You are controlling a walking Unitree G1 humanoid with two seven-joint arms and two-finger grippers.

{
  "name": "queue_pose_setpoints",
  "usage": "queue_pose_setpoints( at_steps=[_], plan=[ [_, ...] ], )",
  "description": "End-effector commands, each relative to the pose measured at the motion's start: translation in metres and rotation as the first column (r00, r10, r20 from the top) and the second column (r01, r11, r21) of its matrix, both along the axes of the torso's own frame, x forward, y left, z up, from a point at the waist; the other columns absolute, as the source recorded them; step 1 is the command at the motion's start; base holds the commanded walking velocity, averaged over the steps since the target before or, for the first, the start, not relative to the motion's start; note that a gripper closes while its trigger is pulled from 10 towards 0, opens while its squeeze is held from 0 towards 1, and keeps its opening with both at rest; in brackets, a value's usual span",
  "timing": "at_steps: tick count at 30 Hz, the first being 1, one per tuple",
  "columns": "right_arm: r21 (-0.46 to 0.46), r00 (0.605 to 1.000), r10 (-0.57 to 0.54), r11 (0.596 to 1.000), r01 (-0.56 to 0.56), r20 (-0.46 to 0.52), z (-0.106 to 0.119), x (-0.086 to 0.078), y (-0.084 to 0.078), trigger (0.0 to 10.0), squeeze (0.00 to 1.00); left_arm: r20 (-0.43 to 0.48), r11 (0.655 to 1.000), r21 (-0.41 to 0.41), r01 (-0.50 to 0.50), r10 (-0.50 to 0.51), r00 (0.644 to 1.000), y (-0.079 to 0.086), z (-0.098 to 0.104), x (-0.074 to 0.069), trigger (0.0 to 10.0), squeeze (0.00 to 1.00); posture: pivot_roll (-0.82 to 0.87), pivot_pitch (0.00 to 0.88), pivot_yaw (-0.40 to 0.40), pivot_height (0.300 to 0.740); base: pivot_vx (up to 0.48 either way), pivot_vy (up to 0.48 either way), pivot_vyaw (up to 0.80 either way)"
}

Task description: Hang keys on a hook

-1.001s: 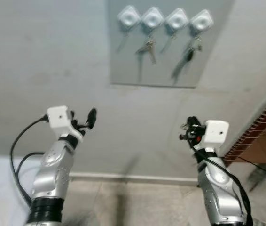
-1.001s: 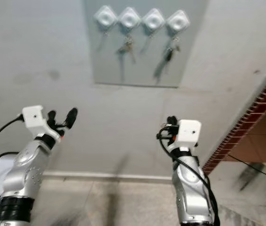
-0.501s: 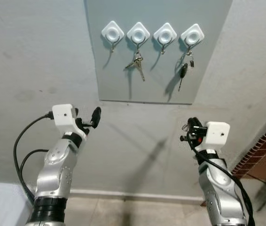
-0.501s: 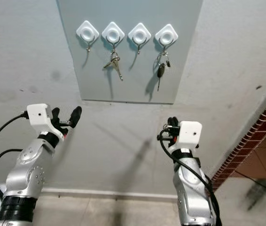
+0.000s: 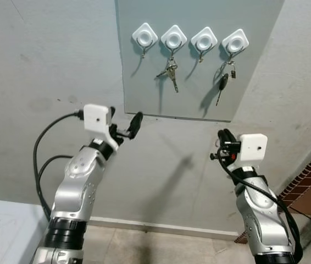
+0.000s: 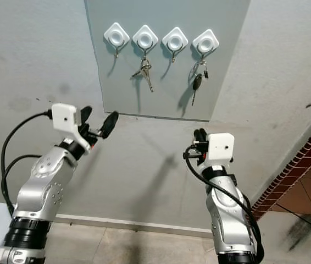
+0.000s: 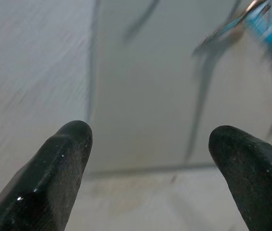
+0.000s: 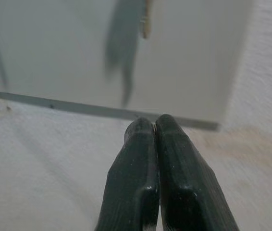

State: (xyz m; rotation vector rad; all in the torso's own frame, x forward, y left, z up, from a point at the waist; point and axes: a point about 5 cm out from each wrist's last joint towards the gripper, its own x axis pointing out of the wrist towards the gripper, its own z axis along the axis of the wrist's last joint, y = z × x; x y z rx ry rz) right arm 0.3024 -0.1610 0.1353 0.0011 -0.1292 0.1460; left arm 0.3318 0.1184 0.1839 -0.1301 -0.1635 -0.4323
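A grey panel is seen fixed to a pale plastered wall; four white diamond-shaped hooks are mounted in a row along its upper part. From the second hook a small bunch of keys is hung; from the fourth hook a black-headed key on a ring is hung; the first and third hooks carry nothing.

The left gripper is raised in front of the wall, just below the panel's lower left corner; its two black fingers are spread wide apart, and nothing is held between them; in the left wrist view the bunch of keys is glimpsed, blurred, beyond the fingertips.

The right gripper is held up lower on the right, below the panel's lower right part and apart from it; its fingers are pressed together along their length, and nothing can be made out between them; whether the thin loop beside the fingers in the eye views is a key ring or a cable cannot be told.
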Motion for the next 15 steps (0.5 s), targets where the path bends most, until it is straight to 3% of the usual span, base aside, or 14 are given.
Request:
queue_pose_setpoints(
  at_steps=[1,8,15],
  plan=[
    [-0.023,0.998,0.05,0.999,-0.049,0.045,0.012,0.009,0.005,10.0,0.0,0.057,0.998,0.017,0.054,-0.055,0.997,-0.01,0.016,0.002,10.0,0.0,-0.02,0.0,-0.019,0.74,0.0,0.0,0.0],
    [-0.026,0.987,0.125,0.992,-0.123,0.098,0.03,0.021,0.013,10.0,0.0,0.077,0.995,0.031,0.092,-0.094,0.993,-0.018,0.022,0.004,10.0,0.0,-0.03,0.0,-0.019,0.74,0.0,0.0,0.0],
    [0.022,0.956,0.246,0.967,-0.252,0.162,0.047,0.024,0.026,10.0,0.0,0.089,0.992,0.045,0.119,-0.122,0.988,-0.023,0.024,0.0,10.0,0.0,-0.03,0.0,-0.016,0.74,0.0,0.0,0.0]
  ],
)
